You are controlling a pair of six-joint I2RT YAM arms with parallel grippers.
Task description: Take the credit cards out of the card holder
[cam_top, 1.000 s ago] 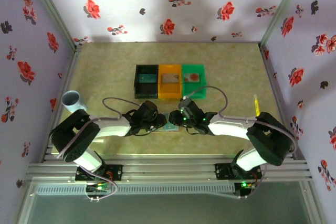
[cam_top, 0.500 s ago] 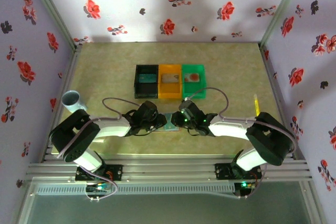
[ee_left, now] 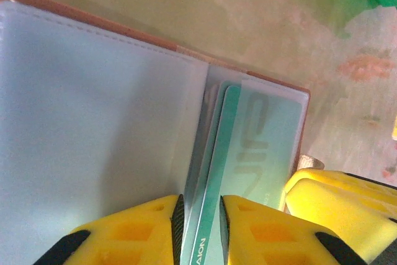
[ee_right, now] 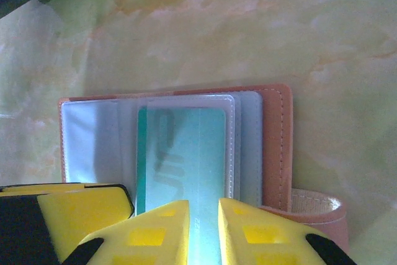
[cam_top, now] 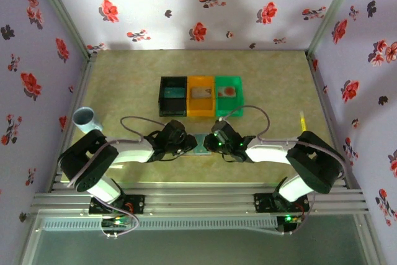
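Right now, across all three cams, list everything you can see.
table: 1, yellow-green marbled, under everything
walls: 3, lilac with red flowers, around table
black bin: 1, black, left of mid-table row
orange bin: 1, orange, middle of row
green bin: 1, green, right of row
bin contents: 3, flat, one per bin, too small to identify
cup: 1, light blue, left table edge
stick: 1, yellow, right table edge
card holder: 1, brownish-pink outside, blue-grey inside, open flat between the grippers
credit card: 1 seen, teal, in holder's clear sleeve
left gripper: 1, yellow fingers, part open astride the holder's sleeve edge
right gripper: 1, yellow fingers, closing over the card's near edge
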